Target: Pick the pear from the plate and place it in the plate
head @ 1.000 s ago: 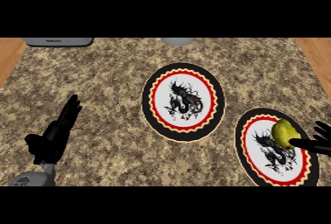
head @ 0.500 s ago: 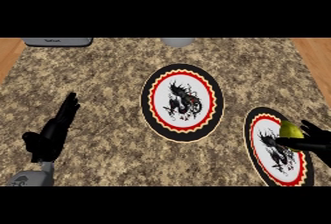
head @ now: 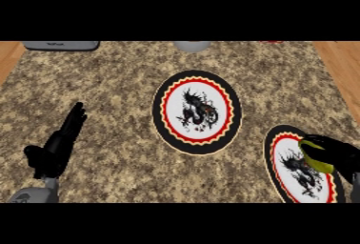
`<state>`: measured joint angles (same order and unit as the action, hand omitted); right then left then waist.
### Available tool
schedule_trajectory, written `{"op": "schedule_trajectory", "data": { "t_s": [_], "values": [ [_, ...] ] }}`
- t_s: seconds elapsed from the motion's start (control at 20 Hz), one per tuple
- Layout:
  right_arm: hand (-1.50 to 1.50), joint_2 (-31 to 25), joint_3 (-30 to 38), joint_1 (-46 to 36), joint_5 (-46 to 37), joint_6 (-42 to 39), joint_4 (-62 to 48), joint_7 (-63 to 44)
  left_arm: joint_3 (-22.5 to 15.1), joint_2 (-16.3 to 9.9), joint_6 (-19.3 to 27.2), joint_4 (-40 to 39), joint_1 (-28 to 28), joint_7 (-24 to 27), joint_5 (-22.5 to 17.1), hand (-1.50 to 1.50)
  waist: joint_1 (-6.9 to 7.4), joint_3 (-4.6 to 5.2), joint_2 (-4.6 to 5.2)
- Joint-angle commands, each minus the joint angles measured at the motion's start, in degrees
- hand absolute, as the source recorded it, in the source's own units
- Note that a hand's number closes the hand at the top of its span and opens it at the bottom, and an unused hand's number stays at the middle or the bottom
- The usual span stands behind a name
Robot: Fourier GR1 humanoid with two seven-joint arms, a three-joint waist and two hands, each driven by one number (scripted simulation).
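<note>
Where curled: pear inside right hand

We have single head view only, nothing to overlap with. We look steeply down on granite counter from robot's head height. Left forearm enters from lower edge, right one from right edge: left hand lower left, right hand at lower right corner, partly cut by frame. Far beyond hands, counter's back edge reaches top of view. Wood floor shows past counter on both sides.
</note>
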<state>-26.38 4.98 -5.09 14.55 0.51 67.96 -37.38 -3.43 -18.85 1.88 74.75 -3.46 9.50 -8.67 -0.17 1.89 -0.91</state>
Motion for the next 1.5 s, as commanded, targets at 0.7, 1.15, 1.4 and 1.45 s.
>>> {"op": "schedule_trajectory", "data": {
  "t_s": [0.7, 1.15, 1.4, 1.45],
  "values": [
    [1.50, 0.2, -14.6, 10.6, -35.8, 26.7, 6.5, 0.8, 1.8, -0.3, 1.3, 1.2, 1.0, -1.3, 1.0, 0.00, -2.11, -0.61, -0.11],
    [1.50, 6.1, -25.0, 17.7, -58.8, 40.5, 20.3, -9.5, 2.5, -1.0, 0.7, 1.7, 1.9, -1.5, 0.4, 0.00, -3.81, -0.72, -0.85],
    [1.50, 7.5, -25.8, 19.8, -74.6, 41.5, 28.3, -16.0, 2.4, -0.3, 1.7, 0.8, 3.5, -1.0, 1.1, 0.00, -4.27, -0.67, -0.62],
    [1.50, 7.8, -25.8, 20.6, -77.9, 41.7, 30.1, -16.5, 2.2, -0.4, 1.1, 1.5, 4.0, -1.1, 0.7, 0.00, -4.40, -0.72, -0.91]
  ]
}}
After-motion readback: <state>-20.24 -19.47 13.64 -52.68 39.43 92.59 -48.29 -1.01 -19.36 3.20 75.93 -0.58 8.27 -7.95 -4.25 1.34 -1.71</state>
